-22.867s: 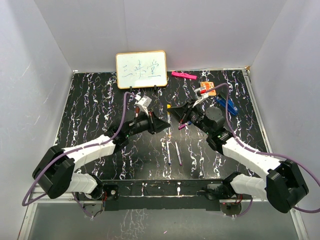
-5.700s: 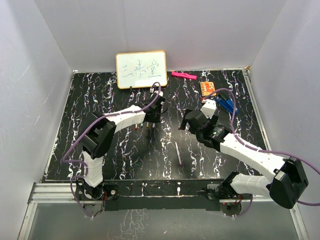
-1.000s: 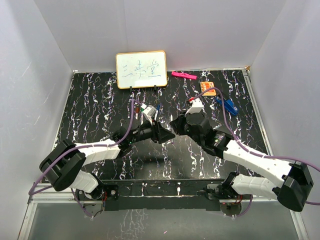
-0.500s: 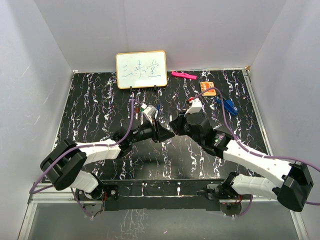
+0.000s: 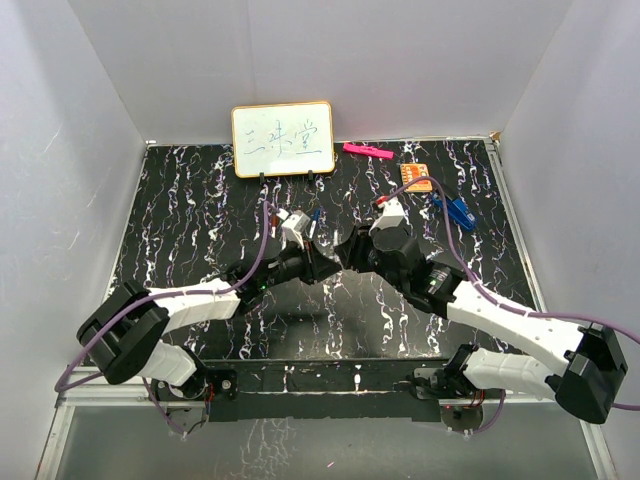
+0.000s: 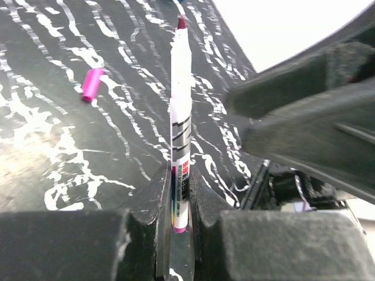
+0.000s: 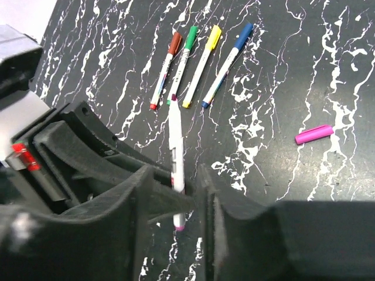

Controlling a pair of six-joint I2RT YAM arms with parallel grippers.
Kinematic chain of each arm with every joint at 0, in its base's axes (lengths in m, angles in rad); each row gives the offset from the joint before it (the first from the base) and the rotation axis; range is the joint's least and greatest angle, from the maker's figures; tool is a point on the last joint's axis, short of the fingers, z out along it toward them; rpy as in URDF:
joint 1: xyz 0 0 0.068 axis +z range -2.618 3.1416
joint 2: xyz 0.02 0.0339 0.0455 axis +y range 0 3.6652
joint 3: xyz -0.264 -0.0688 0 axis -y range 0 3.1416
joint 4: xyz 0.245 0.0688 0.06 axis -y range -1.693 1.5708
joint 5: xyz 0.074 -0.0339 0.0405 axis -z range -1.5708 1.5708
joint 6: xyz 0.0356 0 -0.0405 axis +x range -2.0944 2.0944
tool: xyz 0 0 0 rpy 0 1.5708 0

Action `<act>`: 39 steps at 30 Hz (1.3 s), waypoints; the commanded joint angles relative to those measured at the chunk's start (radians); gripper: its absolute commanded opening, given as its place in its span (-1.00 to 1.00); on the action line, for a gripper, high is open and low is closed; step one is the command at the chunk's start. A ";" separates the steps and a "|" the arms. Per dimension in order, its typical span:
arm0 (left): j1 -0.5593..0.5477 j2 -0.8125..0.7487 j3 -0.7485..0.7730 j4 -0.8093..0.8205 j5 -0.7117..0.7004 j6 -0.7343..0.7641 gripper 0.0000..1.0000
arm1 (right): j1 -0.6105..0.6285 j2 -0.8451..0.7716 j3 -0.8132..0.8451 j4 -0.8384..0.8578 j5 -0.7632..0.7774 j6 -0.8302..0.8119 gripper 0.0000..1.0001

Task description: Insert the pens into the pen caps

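Observation:
My left gripper (image 6: pixel 179 175) is shut on the lower part of a thin white pen (image 6: pixel 180 117) with a purple tip, which stands up from the jaws. The same pen (image 7: pixel 176 140) shows in the right wrist view, in the gap between my right gripper's (image 7: pixel 176 175) open fingers, close to the left one. The purple cap (image 7: pixel 314 134) lies loose on the table to the right; it also shows in the left wrist view (image 6: pixel 91 84). Red (image 7: pixel 164 70), green (image 7: pixel 183 61), yellow (image 7: pixel 200 64) and blue (image 7: pixel 225 64) pens lie capped side by side. The two grippers meet mid-table (image 5: pixel 335 262).
A small whiteboard (image 5: pixel 283 139) stands at the back. A thick pink marker (image 5: pixel 366 151), an orange object (image 5: pixel 417 177) and a blue clip-like object (image 5: pixel 455 210) lie at the back right. White walls enclose the black marbled table (image 5: pixel 180 220).
The two grippers have closed in on each other a little at mid-table. The left gripper still holds the purple pen.

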 commanded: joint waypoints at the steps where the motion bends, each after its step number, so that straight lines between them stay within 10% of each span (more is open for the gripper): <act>1: 0.004 -0.069 0.033 -0.144 -0.133 0.047 -1.00 | 0.003 -0.055 0.041 0.017 0.041 -0.016 -0.16; 14: 0.004 -0.145 0.059 -0.484 -0.300 0.166 -1.00 | -0.095 0.140 0.237 -0.444 0.271 0.274 0.11; 39: 0.004 -0.132 0.117 -0.710 -0.352 0.260 -1.00 | -0.251 0.545 0.328 -0.338 0.042 0.256 -0.18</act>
